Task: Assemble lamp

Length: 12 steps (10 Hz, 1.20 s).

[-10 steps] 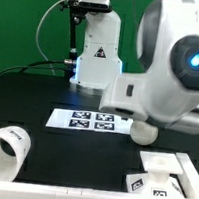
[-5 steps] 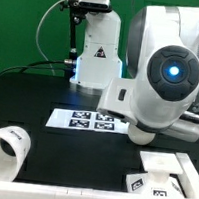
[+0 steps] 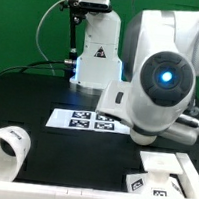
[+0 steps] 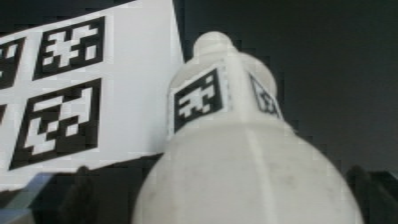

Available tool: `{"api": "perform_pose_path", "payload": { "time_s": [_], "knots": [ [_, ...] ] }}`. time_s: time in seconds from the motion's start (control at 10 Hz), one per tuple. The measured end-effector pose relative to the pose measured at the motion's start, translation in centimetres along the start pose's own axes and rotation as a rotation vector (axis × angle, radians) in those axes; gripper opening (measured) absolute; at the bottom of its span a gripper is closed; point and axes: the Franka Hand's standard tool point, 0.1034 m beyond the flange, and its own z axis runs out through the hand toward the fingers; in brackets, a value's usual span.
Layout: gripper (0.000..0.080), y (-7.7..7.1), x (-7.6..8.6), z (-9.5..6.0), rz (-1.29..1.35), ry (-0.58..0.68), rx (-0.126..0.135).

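Observation:
In the wrist view the white lamp bulb [image 4: 222,130] fills the picture, its narrow tagged end pointing away over the black table. Its wide round part sits between my dark fingers [image 4: 39,200], and my gripper [image 4: 222,208] is shut on it. In the exterior view the gripper and the bulb are partly visible below my own arm [image 3: 160,80]. The tapered shade [image 3: 3,148] lies on its side at the exterior view's lower left. The blocky base [image 3: 164,174] stands at the lower right.
The marker board [image 3: 85,120] lies flat at the table's middle and also shows beside the bulb in the wrist view [image 4: 71,90]. The arm's white pedestal [image 3: 97,52] stands at the back. A white table edge [image 3: 36,192] runs along the front.
My arm has swung toward the exterior view's left and turned, its blue-lit joint now lower and nearer the middle. The shade, base and marker board have not moved.

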Motion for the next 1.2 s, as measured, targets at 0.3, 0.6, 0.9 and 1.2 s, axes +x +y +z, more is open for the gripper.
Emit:
{"api": "perform_pose_path", "payload": {
  "time_s": [0.3,0.6,0.9,1.2],
  "knots": [
    [0.0698,0.2,0.3,0.6,0.023,-0.012,0.005],
    [0.0571,0.2,0.3,0.6,0.024,-0.012,0.006],
    [0.0573,0.2,0.2,0.5,0.022,-0.011,0.004],
    [0.0573,0.8,-2.9,-5.5,-0.038,0.034,0.027]
  ]
}}
